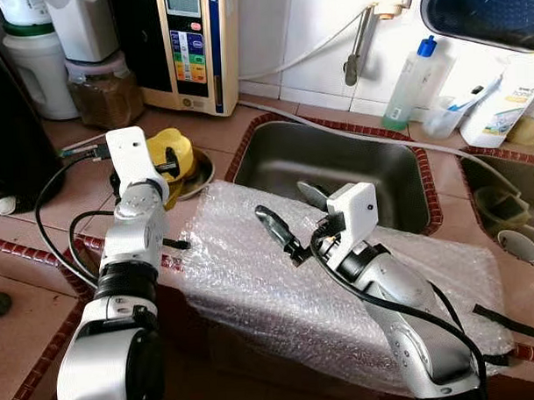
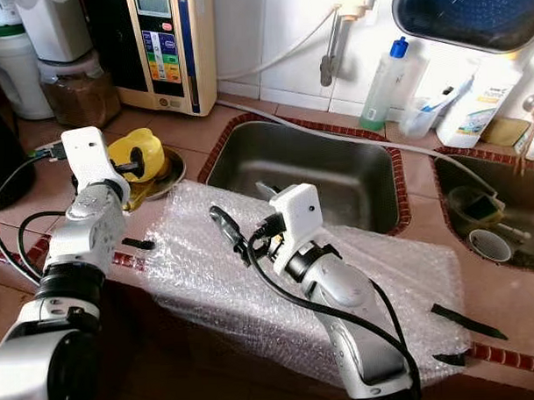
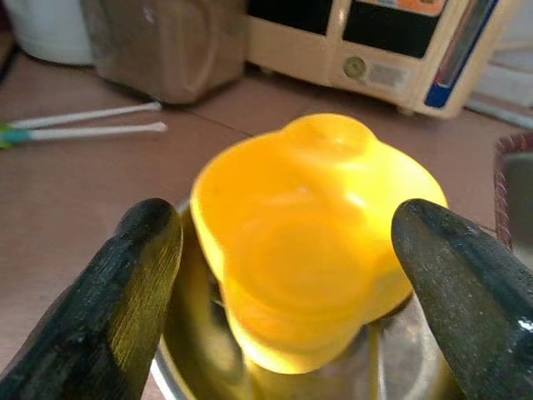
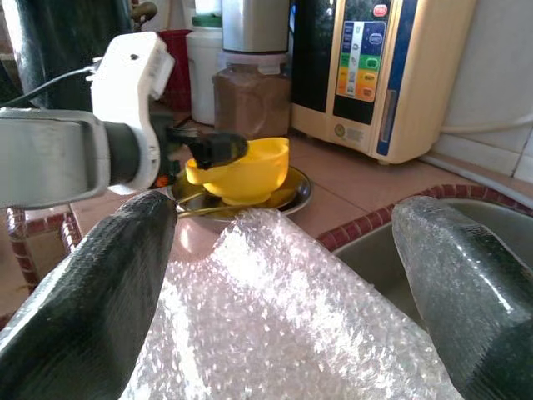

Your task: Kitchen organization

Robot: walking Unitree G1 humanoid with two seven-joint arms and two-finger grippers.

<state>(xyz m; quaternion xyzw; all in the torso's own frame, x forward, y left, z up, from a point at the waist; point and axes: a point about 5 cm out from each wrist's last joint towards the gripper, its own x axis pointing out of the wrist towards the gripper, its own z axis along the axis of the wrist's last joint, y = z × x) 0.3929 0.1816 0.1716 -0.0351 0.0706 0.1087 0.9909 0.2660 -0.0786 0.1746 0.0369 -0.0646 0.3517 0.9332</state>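
— Where is your left hand?

— My left hand (image 1: 167, 161) is at the yellow plastic bowl (image 1: 174, 155), which sits on a shallow round metal plate (image 1: 200, 176) on the terracotta-tiled table (image 1: 74, 194), just left of the steel sink (image 1: 336, 167). My fingers are spread, one on each side of the bowl; in my left wrist view the two black fingertips (image 3: 137, 275) flank the yellow bowl (image 3: 312, 242) (whether they touch it, I cannot tell).

— And the right?

— My right hand (image 1: 290, 221) hovers over the clear sheet of bubble wrap (image 1: 252, 288) that lies across the table's front edge and partly over the sink's near rim. Its fingers are wide apart and hold nothing; through my right wrist view I look between them over the bubble wrap (image 4: 283, 325) toward the bowl and my other arm.

— What stands behind the bowl?

— A cream appliance with coloured buttons (image 1: 191, 45) against the tiled wall, and left of it a clear jar of brown powder (image 1: 104, 93) and a white tub with a green lid (image 1: 36, 72). Behind the sink stands a clear bottle with a blue cap (image 1: 410, 83)
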